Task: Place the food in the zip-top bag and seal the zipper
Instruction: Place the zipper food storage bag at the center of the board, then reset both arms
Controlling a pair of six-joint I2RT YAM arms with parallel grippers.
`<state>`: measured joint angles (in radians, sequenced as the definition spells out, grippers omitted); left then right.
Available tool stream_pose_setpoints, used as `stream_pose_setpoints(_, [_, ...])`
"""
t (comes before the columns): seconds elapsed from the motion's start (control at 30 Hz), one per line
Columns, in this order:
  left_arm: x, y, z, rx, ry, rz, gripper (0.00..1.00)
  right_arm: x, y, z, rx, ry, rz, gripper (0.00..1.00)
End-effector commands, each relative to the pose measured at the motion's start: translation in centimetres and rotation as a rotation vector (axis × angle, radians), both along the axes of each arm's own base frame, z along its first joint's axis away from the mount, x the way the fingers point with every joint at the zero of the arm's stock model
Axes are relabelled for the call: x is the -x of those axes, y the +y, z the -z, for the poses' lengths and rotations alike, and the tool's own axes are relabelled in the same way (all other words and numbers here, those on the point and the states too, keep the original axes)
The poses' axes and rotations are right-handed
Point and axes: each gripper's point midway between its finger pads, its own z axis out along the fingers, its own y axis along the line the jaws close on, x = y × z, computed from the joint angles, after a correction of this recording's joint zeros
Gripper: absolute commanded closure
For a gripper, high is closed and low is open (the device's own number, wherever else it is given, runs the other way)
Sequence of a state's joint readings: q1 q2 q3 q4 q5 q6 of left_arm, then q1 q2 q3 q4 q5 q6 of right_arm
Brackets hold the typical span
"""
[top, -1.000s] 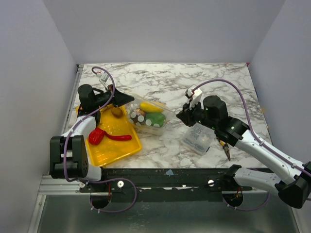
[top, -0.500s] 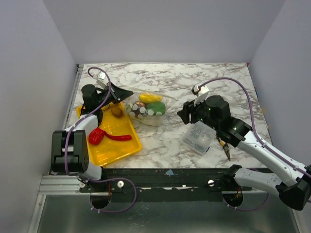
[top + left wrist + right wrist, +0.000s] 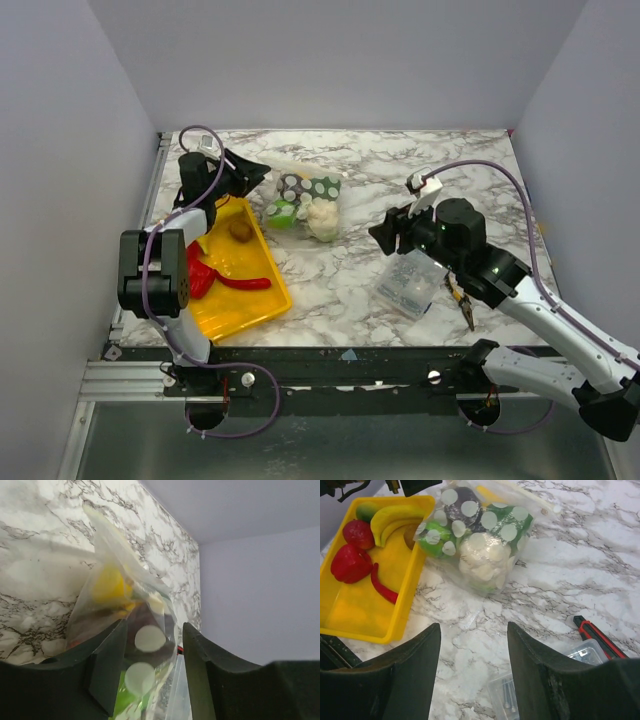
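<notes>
The clear zip-top bag [image 3: 300, 203] [image 3: 475, 540] lies on the marble just right of the tray, holding a whitish cauliflower [image 3: 482, 557], green pieces and a dark fruit. Its pale zipper [image 3: 535, 500] runs along the far edge. My left gripper [image 3: 257, 172] [image 3: 155, 630] is open at the bag's left end, a fold of the bag between its spread fingers. My right gripper [image 3: 383, 235] [image 3: 474, 627] hangs open and empty over bare marble right of the bag. More food lies in the yellow tray [image 3: 342, 612]: banana [image 3: 395, 517], red fruit [image 3: 357, 532], red pepper [image 3: 350, 562], chili [image 3: 382, 587].
A clear plastic box [image 3: 408, 283] with small parts sits under the right arm. A red-handled cutter [image 3: 595, 635] lies beside it. The yellow tray [image 3: 245, 300] fills the near left. Grey walls enclose the table on three sides.
The bag has been carried back toward the far wall. My left gripper moved back with it and its jaws have spread. My right gripper has opened, let go of the bag and drawn right.
</notes>
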<state>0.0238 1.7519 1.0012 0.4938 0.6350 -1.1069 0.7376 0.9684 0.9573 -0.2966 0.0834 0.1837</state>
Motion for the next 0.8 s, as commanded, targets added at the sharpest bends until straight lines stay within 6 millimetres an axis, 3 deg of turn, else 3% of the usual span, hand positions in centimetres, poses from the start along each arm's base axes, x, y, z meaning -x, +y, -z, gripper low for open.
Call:
stream_pose_setpoints(0.0, [0.0, 0.7, -2.7, -0.116, -0.083, -0.031, 0.46, 0.1, -1.1, -1.6, -0.033, -0.006, 0.056, 0.41])
stream_pose_setpoints(0.13, [1.8, 1.2, -4.9, -0.236, -0.133, -0.032, 0.34, -0.2, -1.4, -2.8, -0.066, 0.012, 0.108, 0.41])
stream_pose_setpoints(0.3, [5.7, 1.8, -9.3, -0.379, -0.248, -0.029, 0.34, -0.8, -3.1, -4.9, -0.08, 0.016, 0.22, 0.36])
stream_pose_setpoints(0.33, [6.9, 0.7, -10.6, -0.403, -0.291, 0.001, 0.33, -0.8, -3.5, -5.4, -0.078, 0.013, 0.232, 0.34])
stream_pose_setpoints(0.43, [10.5, -0.4, -14.7, -0.481, -0.413, 0.032, 0.33, -0.5, -4.5, -8.1, -0.095, -0.022, 0.264, 0.2])
stream_pose_setpoints(0.53, [14.8, -1.6, -19.6, -0.52, -0.585, 0.059, 0.32, 0.1, -5.8, -11.6, -0.131, -0.077, 0.287, 0.01])
stream_pose_setpoints(0.63, [19.2, -2.2, -23.8, -0.508, -0.725, 0.07, 0.25, 1.1, -7.0, -14.7, -0.183, -0.123, 0.3, 0.0])
stream_pose_setpoints(0.77, [24.7, -1.4, -28.7, -0.503, -0.911, 0.021, 0.18, 2.6, -8.3, -18.1, -0.262, -0.185, 0.293, 0.0])
